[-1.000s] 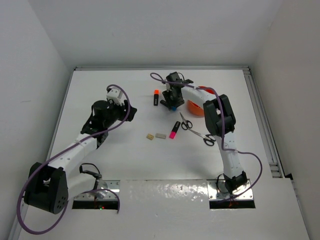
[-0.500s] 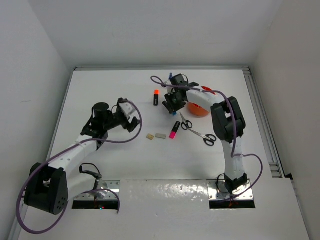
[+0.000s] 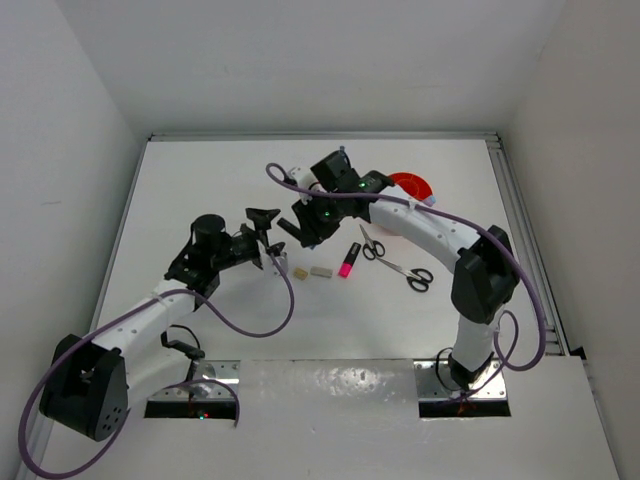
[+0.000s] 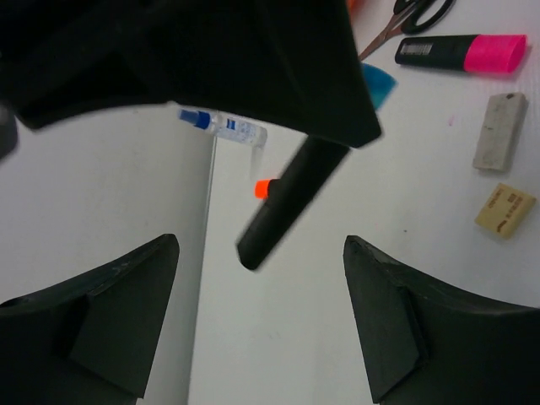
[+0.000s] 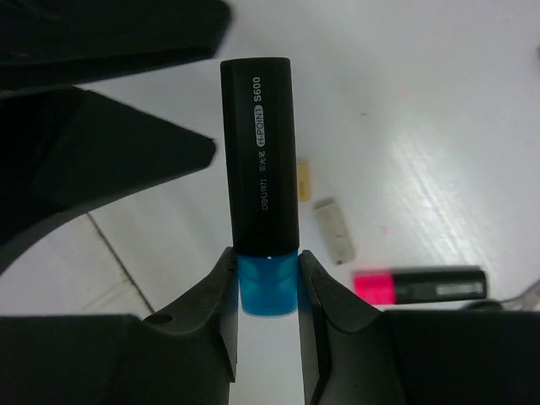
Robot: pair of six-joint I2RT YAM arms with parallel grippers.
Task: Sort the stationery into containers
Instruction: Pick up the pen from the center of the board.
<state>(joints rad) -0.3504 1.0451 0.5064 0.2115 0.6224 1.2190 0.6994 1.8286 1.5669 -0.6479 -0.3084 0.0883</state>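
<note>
Two wrist cameras settle what the overhead one leaves vague. From above, the right gripper [image 3: 299, 228] and the left gripper [image 3: 268, 234] sit tip to tip over the middle of the bench [image 3: 200, 170], and whatever the right one carries shows as a black stick pointing toward the left one. The right wrist view makes it plain: the jaws are clamped on the blue cap of a black marker [image 5: 259, 152]. Its body sticks straight out past the fingertips [image 5: 211, 295], clear of the bench, toward the dark fingers of the left gripper. The left wrist view shows those jaws spread wide and holding nothing. The marker's free end appears in the gap between them, touching neither finger in that view.

Only the left wrist view gives a clear sight of the small blue-capped bottle [image 4: 221, 126] beyond the right gripper, and of an orange cap [image 4: 265, 187] peeking out beside the held marker. All three views share the pink-capped marker [image 3: 349, 258] lying flat. The grey eraser [image 3: 320, 270] and the beige eraser [image 3: 299, 271] lie side by side to its left, near it but apart. The overhead view takes in the orange tub [image 3: 415, 182] at the far right, partly behind the right arm. It also shows whole one pair of scissors [image 3: 371, 245] just right of the pink-capped marker, and a second pair [image 3: 409, 274] nearer the arm bases.
</note>
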